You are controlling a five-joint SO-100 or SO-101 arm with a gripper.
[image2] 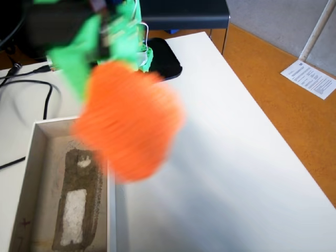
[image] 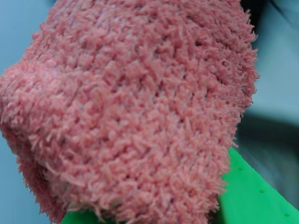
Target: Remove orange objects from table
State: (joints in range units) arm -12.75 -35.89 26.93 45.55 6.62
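Above the white box's (image2: pixel 111 210) right wall, my gripper (image2: pixel 113 73) clamps the orange cloth (image2: pixel 128 123), lifted clear of the table (image2: pixel 236 173); only dropping it remains, I judge.

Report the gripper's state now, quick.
Gripper: closed on the bright orange knitted soft cloth lump, carried in the air by the white-walled box; fingers hidden behind the cloth.

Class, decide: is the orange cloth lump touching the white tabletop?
Apart. The fixed view shows the orange cloth lump, motion-blurred, carried in the air by the green gripper, well above the tabletop.
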